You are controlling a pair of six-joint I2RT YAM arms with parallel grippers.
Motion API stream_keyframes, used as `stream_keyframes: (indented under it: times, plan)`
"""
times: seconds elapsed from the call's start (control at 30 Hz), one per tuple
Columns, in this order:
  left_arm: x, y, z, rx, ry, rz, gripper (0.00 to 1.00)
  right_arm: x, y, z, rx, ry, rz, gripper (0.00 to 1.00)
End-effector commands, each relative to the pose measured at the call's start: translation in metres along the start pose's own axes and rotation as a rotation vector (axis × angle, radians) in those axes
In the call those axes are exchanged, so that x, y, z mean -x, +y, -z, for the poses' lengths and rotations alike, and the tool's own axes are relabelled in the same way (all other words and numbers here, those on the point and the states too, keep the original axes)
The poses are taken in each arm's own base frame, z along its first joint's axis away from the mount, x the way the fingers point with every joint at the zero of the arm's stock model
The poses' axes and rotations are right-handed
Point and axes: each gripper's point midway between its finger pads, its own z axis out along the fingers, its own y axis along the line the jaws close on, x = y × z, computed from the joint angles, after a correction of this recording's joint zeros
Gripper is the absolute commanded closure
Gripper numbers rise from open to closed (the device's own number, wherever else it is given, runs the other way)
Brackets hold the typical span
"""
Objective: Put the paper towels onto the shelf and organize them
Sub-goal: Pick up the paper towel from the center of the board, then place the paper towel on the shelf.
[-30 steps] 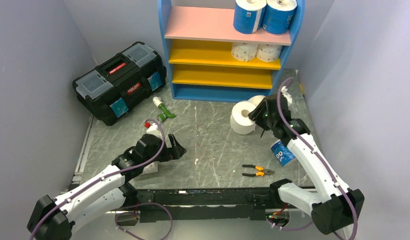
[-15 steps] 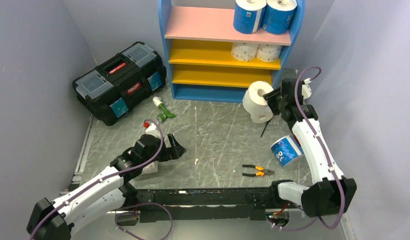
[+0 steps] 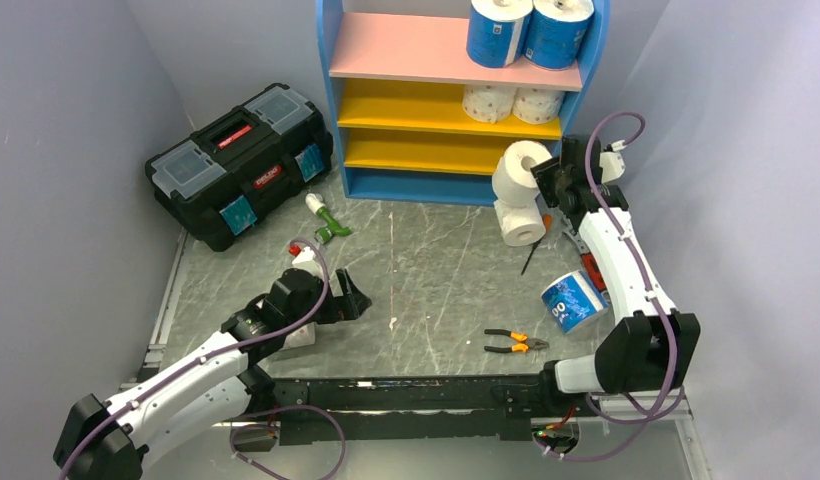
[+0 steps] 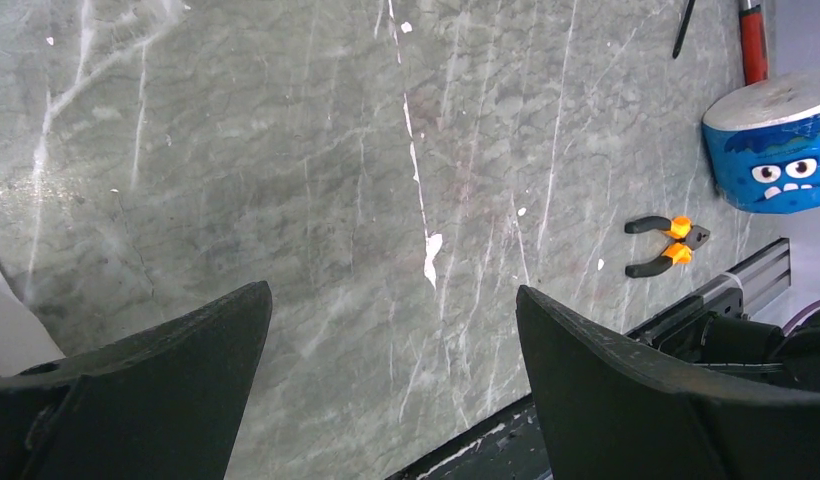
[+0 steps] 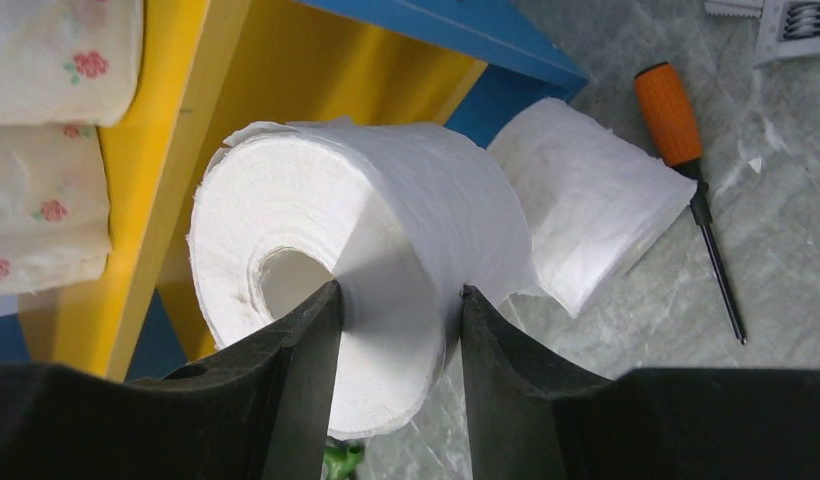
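Right fingers [image 5: 304, 372] pinch the white roll [image 5: 386, 200] by its wall, one inside the core; the roll sits just ahead of them, beside the shelf [image 5: 276, 70]. Light, soft, easily crushed: core-wall hold suits. Left fingers [image 4: 166, 372] wide open, empty.

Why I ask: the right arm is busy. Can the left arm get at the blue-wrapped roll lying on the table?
Probably, at a stretch: the left arm has open, empty jaws, though the orange-handled pliers lie between them and the blue-wrapped roll. The right arm stands close beside it.
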Motion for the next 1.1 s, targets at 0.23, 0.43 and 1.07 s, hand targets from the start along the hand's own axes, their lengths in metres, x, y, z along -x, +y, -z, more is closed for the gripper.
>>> stream_keyframes:
  times: [0.23,0.43,1.07]
  plan:
    - [0.012,-0.001,0.002,0.023,-0.030,-0.032,0.01,0.038,0.049,-0.005,0.124,-0.102,-0.072,0.83]
    - [0.012,-0.002,0.002,0.023,-0.027,-0.035,0.01,0.036,0.049,-0.009,0.125,-0.101,-0.082,0.84]
    - [0.010,0.000,0.002,0.024,-0.026,-0.024,0.01,0.044,0.072,-0.020,0.148,-0.104,-0.108,0.82]
